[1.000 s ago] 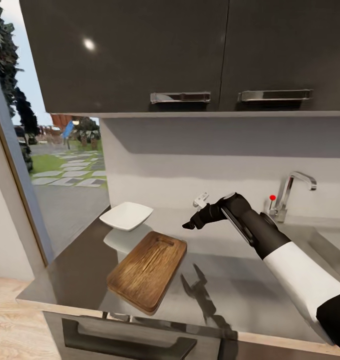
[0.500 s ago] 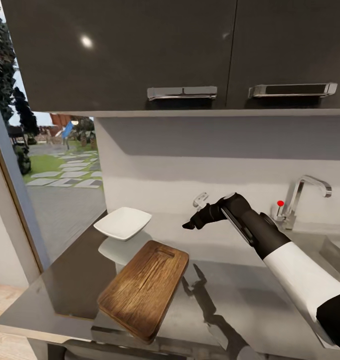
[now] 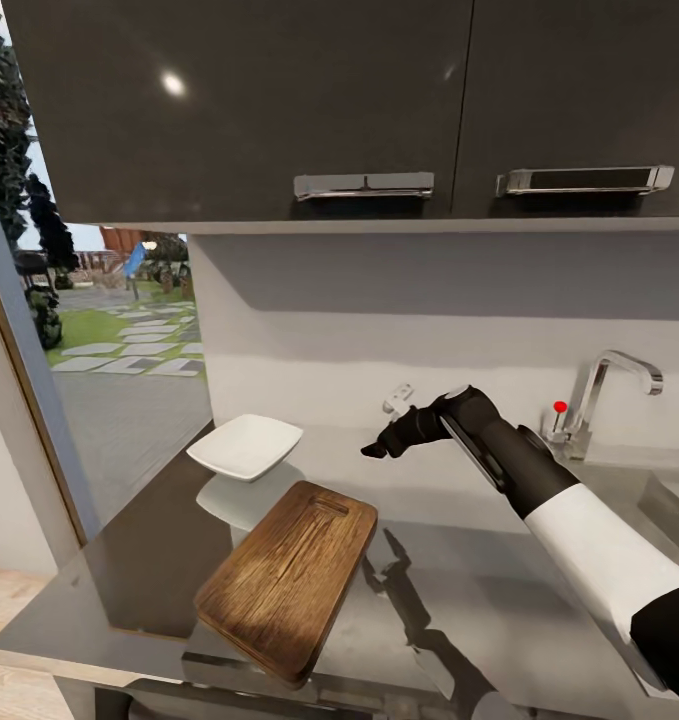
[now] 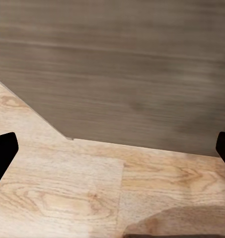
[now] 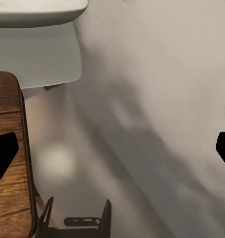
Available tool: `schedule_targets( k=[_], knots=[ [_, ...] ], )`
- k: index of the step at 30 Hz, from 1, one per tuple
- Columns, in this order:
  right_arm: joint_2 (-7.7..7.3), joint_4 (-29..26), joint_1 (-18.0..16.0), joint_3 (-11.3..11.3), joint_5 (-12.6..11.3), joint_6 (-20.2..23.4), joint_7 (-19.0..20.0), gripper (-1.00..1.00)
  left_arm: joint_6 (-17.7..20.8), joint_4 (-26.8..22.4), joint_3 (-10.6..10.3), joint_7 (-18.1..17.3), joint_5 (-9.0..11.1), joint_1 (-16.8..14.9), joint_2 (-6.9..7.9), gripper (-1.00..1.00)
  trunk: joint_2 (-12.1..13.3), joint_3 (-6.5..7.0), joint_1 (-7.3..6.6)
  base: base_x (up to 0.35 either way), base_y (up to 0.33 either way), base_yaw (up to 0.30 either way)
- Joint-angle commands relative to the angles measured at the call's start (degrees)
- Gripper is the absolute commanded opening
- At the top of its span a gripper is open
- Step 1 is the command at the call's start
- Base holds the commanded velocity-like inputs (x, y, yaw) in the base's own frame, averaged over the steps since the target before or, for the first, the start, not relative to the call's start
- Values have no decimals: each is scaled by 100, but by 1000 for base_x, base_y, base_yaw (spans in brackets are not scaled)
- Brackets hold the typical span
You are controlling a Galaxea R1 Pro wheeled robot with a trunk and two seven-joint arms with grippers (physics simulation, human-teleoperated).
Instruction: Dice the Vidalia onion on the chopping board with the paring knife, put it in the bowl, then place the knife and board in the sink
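The brown wooden chopping board (image 3: 284,575) lies bare on the dark-grey countertop (image 3: 459,590), near its front edge. Just behind it stands the white bowl (image 3: 245,445) with nothing showing inside. My right gripper (image 3: 387,425) hovers open above the counter, to the right of the bowl and beyond the board's far corner. The right wrist view looks down on the bowl's rim (image 5: 37,10) and the board's edge (image 5: 10,163) between wide-apart fingertips. My left gripper (image 4: 112,148) is open over pale wood floor. The onion and the paring knife are out of view.
The chrome tap (image 3: 609,385) with its red knob (image 3: 559,407) stands at the back right, and the sink's edge (image 3: 669,500) lies beside it. Dark wall cabinets (image 3: 279,110) hang overhead. A glass door (image 3: 39,330) is on the left. A dark cabinet front (image 4: 122,74) meets the floor.
The whole head view shifted as the camera moved in towards the counter, then held still. My right gripper edged slightly left; board and bowl stayed put.
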Motion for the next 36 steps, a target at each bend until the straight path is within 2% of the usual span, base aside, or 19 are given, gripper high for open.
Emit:
schedule_targets(
  k=[1,22,28,36],
  knots=[
    [-1,-6,-6,10,4,21,13,100,-6,-8,4,2,7,2,-1,100,-3,-6,0,0,0,0],
    [62,2,-6,18,-17,-54,13,100,-6,-8,4,2,7,2,-9,100,-3,-6,0,0,0,0],
    [169,13,-6,19,-19,-207,13,100,-6,-8,0,2,7,2,-9,100,-3,-6,0,0,0,0],
    [188,34,-6,19,-19,-236,13,100,-6,-8,1,2,3,2,-9,100,-3,-6,0,0,0,0]
  ],
)
